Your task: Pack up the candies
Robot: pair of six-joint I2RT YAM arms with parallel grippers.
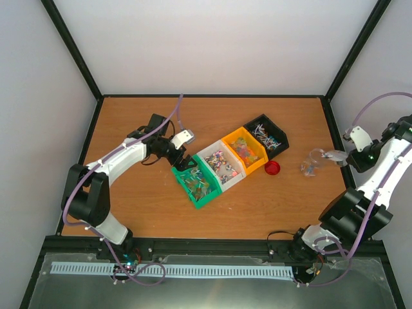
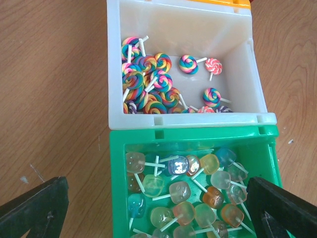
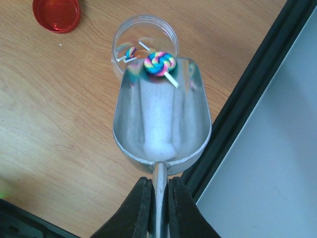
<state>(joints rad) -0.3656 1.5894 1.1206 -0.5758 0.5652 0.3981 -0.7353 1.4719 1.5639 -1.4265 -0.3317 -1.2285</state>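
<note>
The candies are small lollipops sorted into a row of bins. Translucent square ones (image 2: 179, 191) fill the green bin (image 2: 118, 188), and rainbow swirl ones (image 2: 146, 84) lie in the white bin (image 2: 188, 34). My left gripper (image 2: 158, 208) hangs open over the green bin, one finger on each side, holding nothing. My right gripper (image 3: 158, 198) is shut on the handle of the silver scoop (image 3: 161, 124). One swirl candy (image 3: 159, 63) rests at the scoop's tip, over the rim of a clear round jar (image 3: 119, 37) that has a couple of candies inside.
An orange bin (image 1: 244, 149) and a black bin (image 1: 266, 135) continue the row to the back right. A red round lid (image 3: 56, 14) lies on the table left of the jar. The black frame rail (image 3: 257, 89) runs close along the scoop's right side.
</note>
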